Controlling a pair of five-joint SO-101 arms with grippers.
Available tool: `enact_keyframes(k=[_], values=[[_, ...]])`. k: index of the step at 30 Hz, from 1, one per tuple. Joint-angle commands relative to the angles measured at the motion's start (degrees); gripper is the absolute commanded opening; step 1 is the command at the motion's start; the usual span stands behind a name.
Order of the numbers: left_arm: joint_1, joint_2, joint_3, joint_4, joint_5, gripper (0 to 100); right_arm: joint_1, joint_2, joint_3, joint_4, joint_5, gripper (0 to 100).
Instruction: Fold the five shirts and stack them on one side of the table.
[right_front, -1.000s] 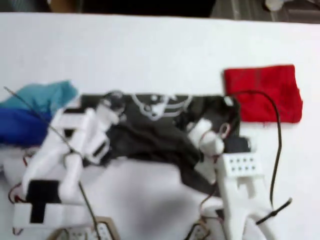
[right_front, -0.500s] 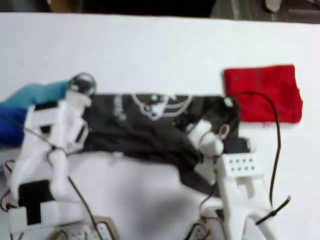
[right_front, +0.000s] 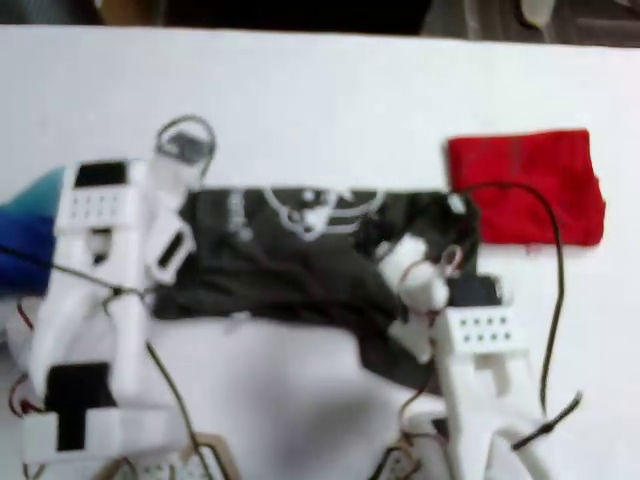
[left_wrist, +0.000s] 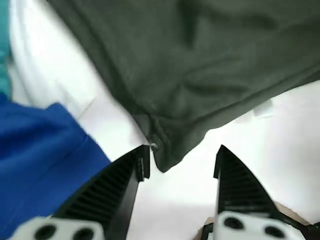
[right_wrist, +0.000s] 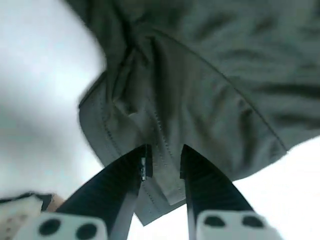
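A black shirt (right_front: 290, 260) with a white print lies spread across the middle of the table. My left gripper (right_front: 172, 250) hangs open over its left edge. In the left wrist view the open gripper (left_wrist: 181, 160) frames a corner of the black shirt (left_wrist: 200, 75) with nothing held. My right gripper (right_front: 395, 250) rests on the shirt's right part. It (right_wrist: 163, 155) is partly open over the black shirt (right_wrist: 210, 95) at the hem, with nothing held. A folded red shirt (right_front: 525, 185) lies at the right.
A blue shirt (right_front: 25, 250) and a teal shirt (right_front: 45, 190) are bunched at the left edge, beside the left arm; the blue shirt (left_wrist: 40, 155) lies close to the left fingers. A black cable (right_front: 555, 290) loops over the red shirt's near side.
My left arm has swung left, off the black shirt's far left part, to its left edge. The shirt's left side now lies flatter. The right arm has stayed put.
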Motion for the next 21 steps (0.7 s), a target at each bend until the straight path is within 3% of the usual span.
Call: enact_keyframes(k=[1,10,13,18,21], values=[[2.64,-2.02,2.51,-3.69,-0.62,23,3.38,-1.8,-0.53,-1.8,-0.79,11.1],[4.4,-2.02,17.98,-23.03,-0.79,23,11.3,-1.8,-0.53,-2.42,-0.79,11.1],[4.4,-2.02,19.03,-23.91,-0.79,21,12.18,-1.8,-0.53,-2.42,-0.79,11.1],[4.31,-2.2,21.76,-23.91,-0.79,2,11.74,-1.8,-0.53,-2.42,-0.79,11.2],[4.22,-2.55,24.04,-23.91,-0.79,3,11.74,-1.8,-0.53,-2.42,-0.79,11.2]])
